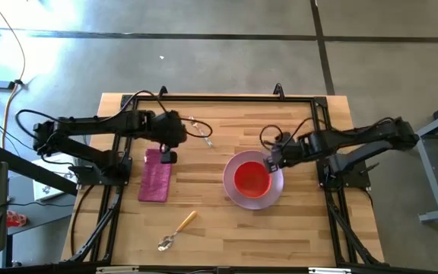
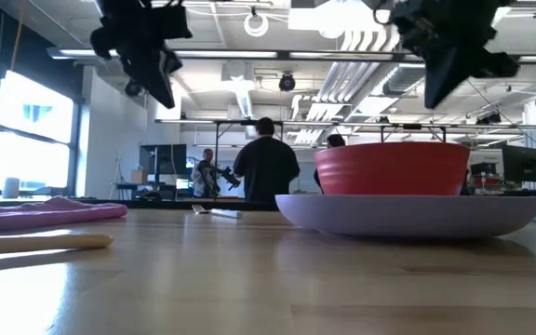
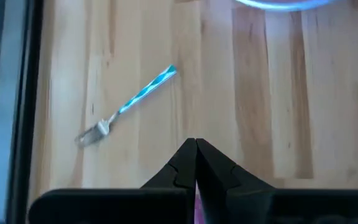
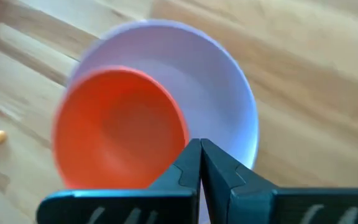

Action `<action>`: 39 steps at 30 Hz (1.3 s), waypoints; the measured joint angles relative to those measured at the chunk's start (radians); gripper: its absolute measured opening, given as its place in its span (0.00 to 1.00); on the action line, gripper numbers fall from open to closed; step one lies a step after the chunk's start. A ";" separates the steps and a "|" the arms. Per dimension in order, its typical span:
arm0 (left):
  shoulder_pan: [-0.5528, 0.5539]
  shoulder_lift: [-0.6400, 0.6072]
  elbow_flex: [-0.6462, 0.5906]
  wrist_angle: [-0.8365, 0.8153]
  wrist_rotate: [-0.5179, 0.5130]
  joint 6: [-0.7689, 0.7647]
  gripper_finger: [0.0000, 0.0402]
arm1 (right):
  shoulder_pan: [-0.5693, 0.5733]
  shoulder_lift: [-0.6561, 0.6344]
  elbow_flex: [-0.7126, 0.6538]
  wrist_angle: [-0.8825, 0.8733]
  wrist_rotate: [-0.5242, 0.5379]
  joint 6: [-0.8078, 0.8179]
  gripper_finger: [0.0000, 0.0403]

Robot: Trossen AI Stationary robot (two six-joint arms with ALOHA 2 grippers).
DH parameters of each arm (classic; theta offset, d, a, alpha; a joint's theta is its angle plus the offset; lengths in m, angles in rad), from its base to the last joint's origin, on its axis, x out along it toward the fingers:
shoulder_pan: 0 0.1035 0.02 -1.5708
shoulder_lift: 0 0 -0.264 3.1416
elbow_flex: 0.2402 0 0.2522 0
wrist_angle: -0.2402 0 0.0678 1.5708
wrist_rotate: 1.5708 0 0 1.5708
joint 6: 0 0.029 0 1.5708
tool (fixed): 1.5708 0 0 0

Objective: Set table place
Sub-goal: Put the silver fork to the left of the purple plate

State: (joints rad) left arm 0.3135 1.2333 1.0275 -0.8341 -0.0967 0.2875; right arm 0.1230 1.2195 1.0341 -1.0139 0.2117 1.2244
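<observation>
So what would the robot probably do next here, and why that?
Probably the left gripper opens its shut jaws and reaches for the fork, which lies just beside it, apart from the plate. The red bowl already sits on the plate and the napkin lies flat. The right gripper, jaws shut, hangs over the plate's edge. The spoon also waits.

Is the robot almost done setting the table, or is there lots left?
Partly done. The red bowl already sits on the lilac plate, and the napkin lies flat to its left. Nothing is in hand: the left gripper and right gripper are both shut and empty. Left: the fork and spoon lie apart from the plate.
</observation>
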 joint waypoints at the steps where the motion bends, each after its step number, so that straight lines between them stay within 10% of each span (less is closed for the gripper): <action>1: 0.010 0.014 0.000 0.008 0.005 0.043 0.00 | -0.009 -0.001 0.023 -0.004 0.004 -0.032 0.00; 16: 0.040 0.399 0.367 -0.135 -0.144 0.858 0.11 | -0.047 0.000 0.114 -0.009 0.044 -0.206 0.00; 21: 0.051 0.489 0.520 -0.201 -0.016 1.093 0.06 | -0.044 0.000 0.114 -0.010 0.044 -0.239 0.00; 28: 0.070 0.549 0.558 -0.255 -0.030 1.224 0.02 | -0.044 -0.009 0.113 -0.008 0.037 -0.291 0.00; 39: 0.095 0.639 0.559 -0.282 -0.101 1.287 0.25 | -0.044 -0.065 0.113 0.001 0.039 -0.265 0.00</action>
State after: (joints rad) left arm 0.4084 1.8727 1.5864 -1.1164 -0.1974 1.5742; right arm 0.0792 1.1544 1.1469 -1.0130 0.2506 0.9596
